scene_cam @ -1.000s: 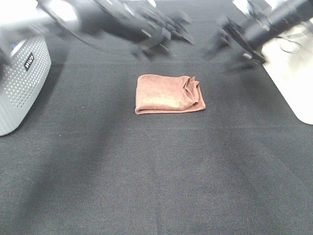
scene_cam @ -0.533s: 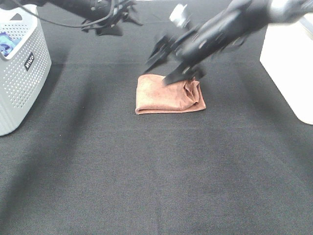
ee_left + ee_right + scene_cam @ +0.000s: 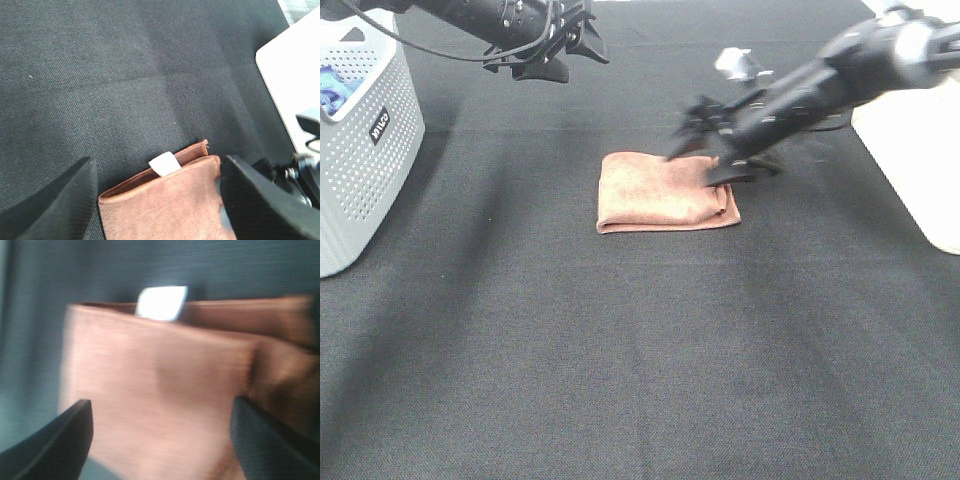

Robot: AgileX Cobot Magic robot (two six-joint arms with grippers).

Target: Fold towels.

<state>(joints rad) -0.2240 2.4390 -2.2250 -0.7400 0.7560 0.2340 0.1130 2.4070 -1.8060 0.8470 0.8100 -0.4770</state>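
While the folded terracotta towel [image 3: 660, 195] lies flat mid-tabletop [image 3: 620, 340], the right end effector [image 3: 710, 158], jaws spread, has swung in over its rumpled edge and the left end effector [image 3: 572, 50], jaws likewise apart and empty, has drawn back, suggesting one more fold.

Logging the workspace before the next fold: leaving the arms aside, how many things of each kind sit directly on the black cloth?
towel: 1
basket: 1
white box: 1
Total: 3
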